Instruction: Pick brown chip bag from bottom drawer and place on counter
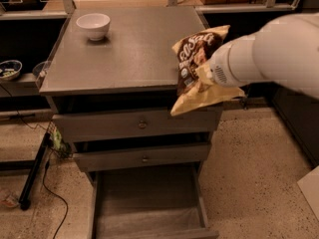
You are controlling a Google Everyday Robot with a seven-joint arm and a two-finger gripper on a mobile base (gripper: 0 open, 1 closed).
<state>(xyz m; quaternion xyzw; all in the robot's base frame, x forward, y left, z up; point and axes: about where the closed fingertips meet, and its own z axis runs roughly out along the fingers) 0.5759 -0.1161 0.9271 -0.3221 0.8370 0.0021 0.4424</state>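
The gripper [207, 76], with the bag [196, 51], hangs at the counter's [134, 59] front right edge; the broad top between it and the bowl [93, 25] at the far left corner is free, the white arm [284, 49] blocks the right side, and the open drawer [149, 198] juts out below.

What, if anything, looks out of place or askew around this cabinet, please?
Nothing is spilled or damaged. The brown chip bag hangs tilted in the gripper at the front right edge of the counter, not yet set down, and the bottom drawer stands pulled open.
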